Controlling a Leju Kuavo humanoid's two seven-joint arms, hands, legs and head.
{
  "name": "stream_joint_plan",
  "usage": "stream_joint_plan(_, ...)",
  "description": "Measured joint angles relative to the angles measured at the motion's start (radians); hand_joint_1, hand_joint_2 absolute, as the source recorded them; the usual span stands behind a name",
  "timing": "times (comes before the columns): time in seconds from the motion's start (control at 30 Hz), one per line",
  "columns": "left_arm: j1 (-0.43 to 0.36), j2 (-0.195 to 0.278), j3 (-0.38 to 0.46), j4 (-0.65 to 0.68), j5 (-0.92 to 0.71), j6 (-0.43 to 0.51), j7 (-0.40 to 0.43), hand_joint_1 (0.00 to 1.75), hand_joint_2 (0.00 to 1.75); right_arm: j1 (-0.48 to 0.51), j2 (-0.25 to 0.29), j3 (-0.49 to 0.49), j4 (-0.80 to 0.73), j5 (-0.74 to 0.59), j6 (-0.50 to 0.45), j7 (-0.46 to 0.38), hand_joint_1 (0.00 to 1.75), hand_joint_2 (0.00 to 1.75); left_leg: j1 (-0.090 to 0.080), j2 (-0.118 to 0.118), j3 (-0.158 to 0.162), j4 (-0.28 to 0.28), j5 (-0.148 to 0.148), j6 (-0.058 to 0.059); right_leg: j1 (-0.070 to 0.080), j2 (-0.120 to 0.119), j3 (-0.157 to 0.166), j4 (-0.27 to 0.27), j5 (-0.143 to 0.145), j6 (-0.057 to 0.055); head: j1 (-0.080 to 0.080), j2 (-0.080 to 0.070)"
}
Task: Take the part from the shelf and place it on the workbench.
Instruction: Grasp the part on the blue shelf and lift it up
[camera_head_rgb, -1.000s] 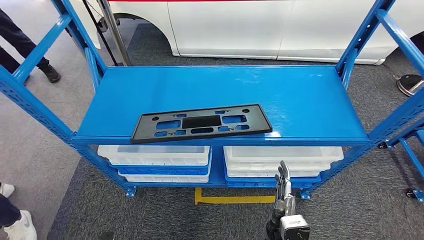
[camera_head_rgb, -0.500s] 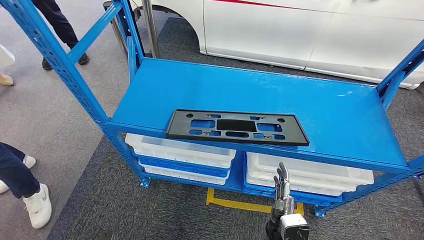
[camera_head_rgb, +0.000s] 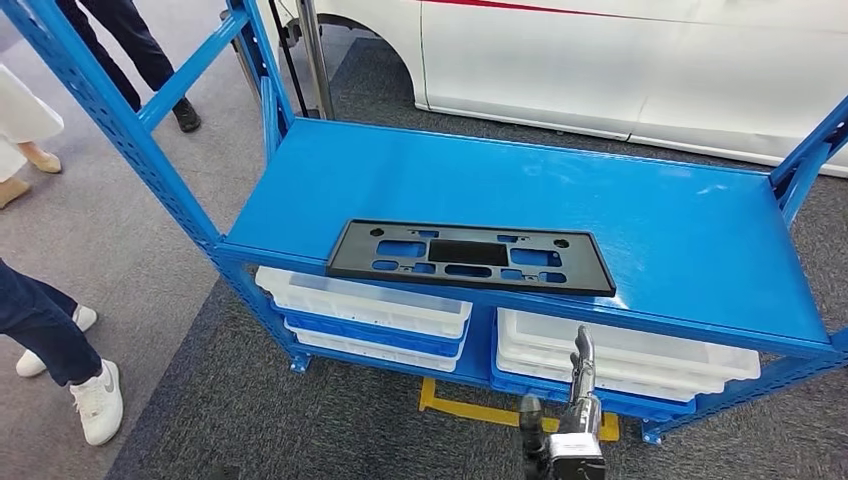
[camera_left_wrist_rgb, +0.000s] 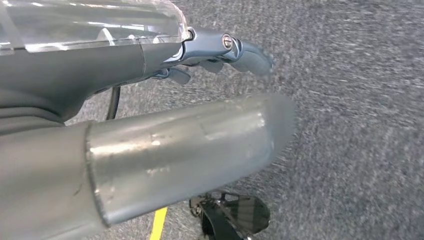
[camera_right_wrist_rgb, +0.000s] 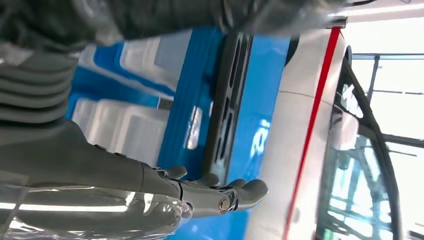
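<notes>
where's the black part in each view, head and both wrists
Head view: the black part lies flat along the front edge of the blue shelf, near picture centre.
Right wrist view: the same part runs as a dark strip up the middle, beyond the right hand.
Left wrist view: not in it; carpet and the left hand.
Shared landmark: the blue shelf.

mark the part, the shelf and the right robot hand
part (camera_head_rgb: 470, 256): head view, solid middle panel of the black plate.
shelf (camera_head_rgb: 560, 190): head view, bare blue top deck behind the part.
right robot hand (camera_head_rgb: 580, 372): head view, raised fingers below the shelf's front edge.
</notes>
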Motion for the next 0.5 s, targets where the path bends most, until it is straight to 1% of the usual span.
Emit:
stream_joint_plan(0.03,0.002,-0.002,-0.002,0.0,-0.004,0.003,0.0,0.0,0.0,0.005,0.012,-0.016,0.0,0.061,-0.002,0.002,0.0,1.75,0.002,0.001,0.018,-0.034,0.026,-0.002,-0.001,0.0,0.001,0.002,-0.001,0.002,0.0,0.0)
stream_joint_plan(0.07,0.004,-0.003,-0.005,0.0,-0.007,0.004,0.0,0.0,0.0,0.009,0.025,-0.034,0.0,0.114,-0.004,0.003,0.0,1.75,0.004,0.003,0.051,-0.098,0.063,-0.002,-0.001,-0.001,0.002,0.004,-0.003,0.004,0.0,0.0)
stream_joint_plan(0.1,0.005,-0.005,-0.007,0.0,-0.009,0.006,0.0,0.0,0.0,0.012,0.038,-0.053,0.0,0.157,-0.005,0.003,0.0,1.75,0.006,0.006,0.086,-0.167,0.09,-0.002,-0.001,-0.001,0.003,0.005,-0.005,0.007,0.0,0.0)
stream_joint_plan(0.13,0.004,-0.007,-0.01,0.0,-0.01,0.008,0.0,0.0,0.0,0.015,0.051,-0.071,0.0,0.185,-0.006,0.003,0.0,1.75,0.005,0.008,0.114,-0.223,0.107,0.002,0.001,-0.001,0.003,0.008,-0.006,0.012,0.0,0.0)
stream_joint_plan(0.17,0.004,-0.009,-0.012,0.0,-0.01,0.009,-0.001,0.0,0.0,0.017,0.06,-0.085,0.0,0.198,-0.006,0.003,0.0,1.75,0.003,0.009,0.129,-0.254,0.113,0.006,0.002,-0.001,0.002,0.01,-0.007,0.016,0.0,0.0)
stream_joint_plan(0.23,0.006,-0.013,-0.015,0.001,-0.011,0.01,-0.001,0.0,0.0,0.021,0.074,-0.106,0.0,0.207,-0.007,0.003,0.0,1.75,-0.002,0.007,0.13,-0.264,0.111,0.016,0.005,-0.002,0.0,0.011,-0.005,0.025,0.0,0.0)
stream_joint_plan(0.3,0.009,-0.017,-0.016,0.001,-0.011,0.01,-0.001,0.0,0.0,0.025,0.083,-0.12,0.0,0.212,-0.007,0.003,0.0,1.75,-0.001,0.007,0.13,-0.269,0.115,0.027,0.004,0.0,-0.001,0.015,-0.01,0.034,0.0,0.0)
stream_joint_plan(0.33,0.009,-0.019,-0.016,0.001,-0.012,0.01,-0.001,0.0,0.0,0.027,0.088,-0.128,0.0,0.225,-0.007,0.001,0.0,1.75,0.001,0.007,0.131,-0.272,0.119,0.035,0.003,0.001,-0.009,0.035,-0.027,0.039,0.0,0.0)
stream_joint_plan(0.37,0.009,-0.02,-0.016,0.001,-0.014,0.009,-0.001,0.0,0.0,0.029,0.095,-0.139,0.0,0.25,-0.007,-0.003,0.0,1.75,0.002,0.007,0.131,-0.275,0.121,0.041,0.001,0.003,-0.025,0.073,-0.053,0.042,0.0,0.0)
stream_joint_plan(0.43,0.008,-0.021,-0.017,0.001,-0.024,0.007,-0.001,0.0,0.0,0.032,0.123,-0.184,0.002,0.366,-0.007,-0.017,0.0,0.87,0.0,0.007,0.129,-0.276,0.123,0.049,0.0,0.005,-0.081,0.197,-0.118,0.046,0.0,0.0)
stream_joint_plan(0.47,0.008,-0.021,-0.018,0.001,-0.031,0.004,0.0,0.0,0.0,0.031,0.141,-0.216,0.007,0.435,-0.007,-0.022,0.0,0.87,-0.001,0.007,0.128,-0.275,0.123,0.05,0.0,0.005,-0.108,0.254,-0.139,0.047,0.0,0.0)
stream_joint_plan(0.5,0.008,-0.021,-0.019,0.001,-0.038,-0.001,0.001,0.0,0.0,0.028,0.16,-0.253,0.015,0.509,-0.007,-0.022,0.0,0.87,-0.002,0.006,0.128,-0.275,0.123,0.05,0.0,0.005,-0.123,0.283,-0.141,0.047,0.0,0.0)
